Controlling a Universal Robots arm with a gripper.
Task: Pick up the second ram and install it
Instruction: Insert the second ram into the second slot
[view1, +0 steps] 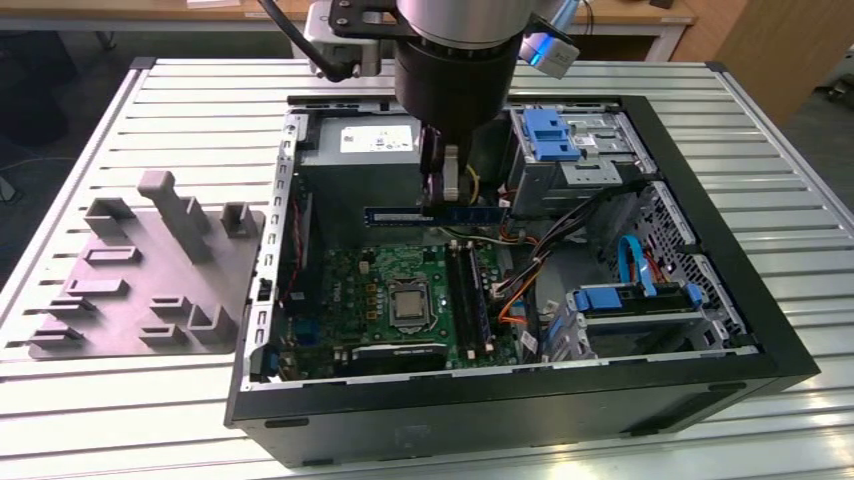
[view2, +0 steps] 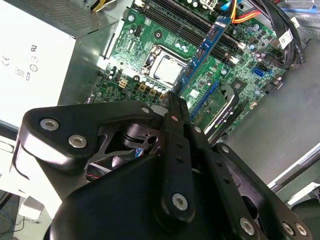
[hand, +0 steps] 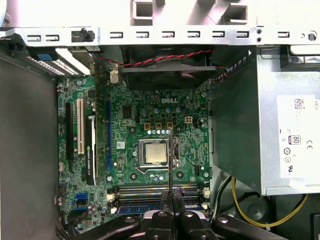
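Observation:
The second ram (view1: 470, 213) is a long dark blue stick hanging level above the green motherboard (view1: 360, 290), inside the open computer case (view1: 747, 300). My gripper (view1: 437, 205) is shut on it near its middle. In the second wrist view the ram (view2: 204, 50) runs out from the closed fingertips (view2: 176, 107) over the board. In the first wrist view the ram (hand: 170, 160) appears edge-on as a thin dark line above the CPU socket (hand: 156, 152), with the black memory slots (hand: 150, 191) close to the gripper (hand: 172, 200).
A grey power-supply box (view1: 374, 140) sits at the case's far end, with a blue-latched drive cage (view1: 554, 135) beside it. Cables (view1: 561, 240) and a blue drive bracket (view1: 634, 295) crowd the exterior view's right. A grey moulded fixture tray (view1: 147, 270) lies outside the case.

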